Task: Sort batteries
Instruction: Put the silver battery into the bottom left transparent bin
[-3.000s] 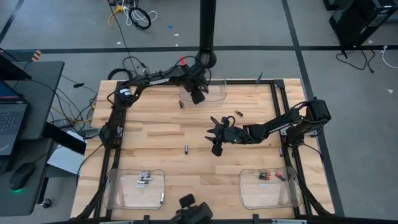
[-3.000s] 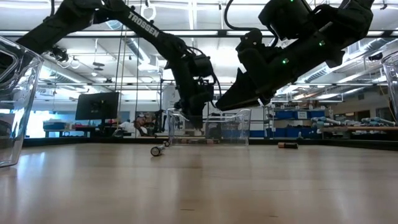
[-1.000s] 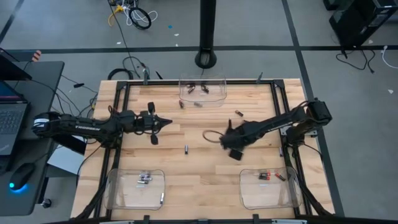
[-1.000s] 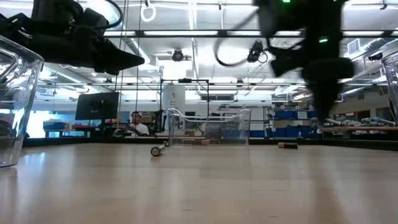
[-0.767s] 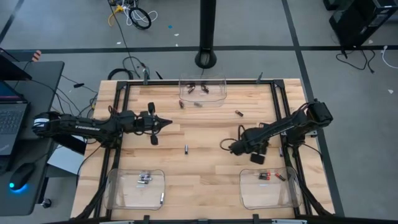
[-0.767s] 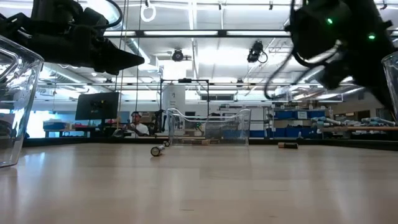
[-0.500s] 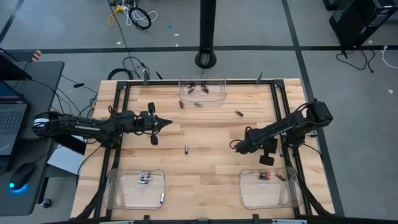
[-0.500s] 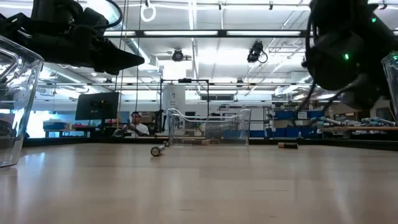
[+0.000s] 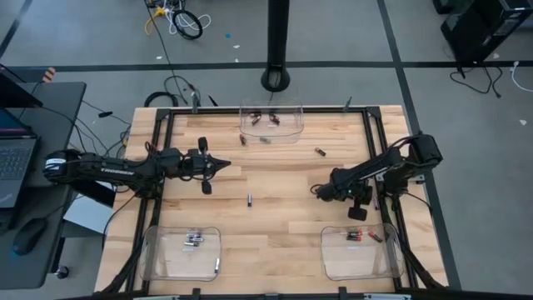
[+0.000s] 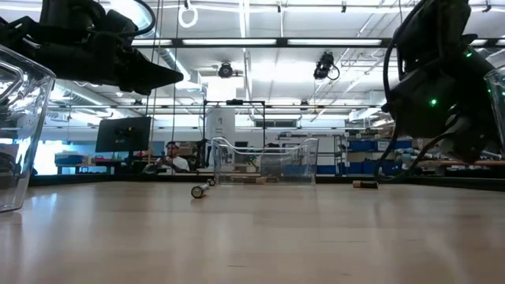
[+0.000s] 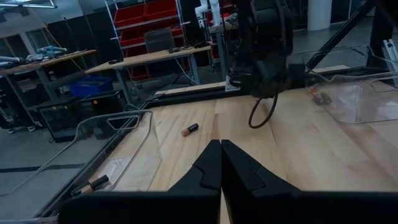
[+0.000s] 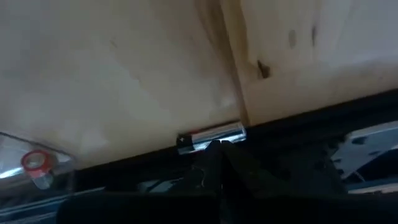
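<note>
I've got the right gripper (image 9: 320, 192) w/ fingers closed, empty, beside a small silvery cylindrical battery (image 12: 210, 137), near the clear plastic bin (image 9: 360, 252) at the wooden worktop (image 9: 275, 179) front-right, presumably for pick-up; left gripper (image 9: 223, 165) waits closed, empty.

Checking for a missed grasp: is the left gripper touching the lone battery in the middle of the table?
Apart. The high view shows bare wood between the shut left gripper and the battery.
</note>
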Robot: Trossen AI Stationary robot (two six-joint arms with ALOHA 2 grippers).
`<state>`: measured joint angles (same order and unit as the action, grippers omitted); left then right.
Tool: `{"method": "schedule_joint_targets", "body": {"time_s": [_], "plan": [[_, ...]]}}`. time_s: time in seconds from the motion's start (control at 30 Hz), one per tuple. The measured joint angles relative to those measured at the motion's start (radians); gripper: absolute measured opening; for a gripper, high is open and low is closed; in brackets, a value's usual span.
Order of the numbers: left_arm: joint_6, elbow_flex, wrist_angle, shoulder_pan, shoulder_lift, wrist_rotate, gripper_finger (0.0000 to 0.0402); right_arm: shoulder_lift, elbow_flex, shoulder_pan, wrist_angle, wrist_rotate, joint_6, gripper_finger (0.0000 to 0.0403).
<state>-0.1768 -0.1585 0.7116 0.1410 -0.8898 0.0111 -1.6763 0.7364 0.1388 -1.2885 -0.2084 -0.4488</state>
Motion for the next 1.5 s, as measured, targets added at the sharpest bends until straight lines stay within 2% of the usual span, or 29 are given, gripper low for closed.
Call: {"method": "schedule_joint_targets", "body": {"time_s": [0.23, 0.47, 0.63, 0.9, 1.13, 1.5], "plan": [[-0.001, 0.000, 0.000, 0.000, 0.000, 0.003, 0.0008, -0.074, -0.001, -0.040, 0.008, -0.048, 0.040, 0.0008], [-0.002, 0.000, 0.000, 0.000, 0.000, 0.003, 0.0008, -0.215, 0.000, -0.091, 0.005, -0.044, 0.157, 0.0009], [-0.002, 0.000, 0.000, 0.000, 0.000, 0.003, 0.0008, -0.265, -0.001, -0.095, -0.027, -0.017, 0.192, 0.0009], [-0.002, 0.000, -0.001, 0.000, 0.000, 0.003, 0.0008, -0.269, -0.015, -0.095, -0.029, -0.018, 0.198, 0.0009], [-0.002, 0.000, -0.011, 0.000, 0.000, 0.003, 0.0008, -0.265, -0.065, -0.103, 0.009, -0.076, 0.220, 0.0009], [-0.002, 0.000, -0.007, 0.000, 0.000, 0.003, 0.0008, -0.261, 0.042, -0.102, 0.012, 0.005, 0.243, 0.0009]]}}
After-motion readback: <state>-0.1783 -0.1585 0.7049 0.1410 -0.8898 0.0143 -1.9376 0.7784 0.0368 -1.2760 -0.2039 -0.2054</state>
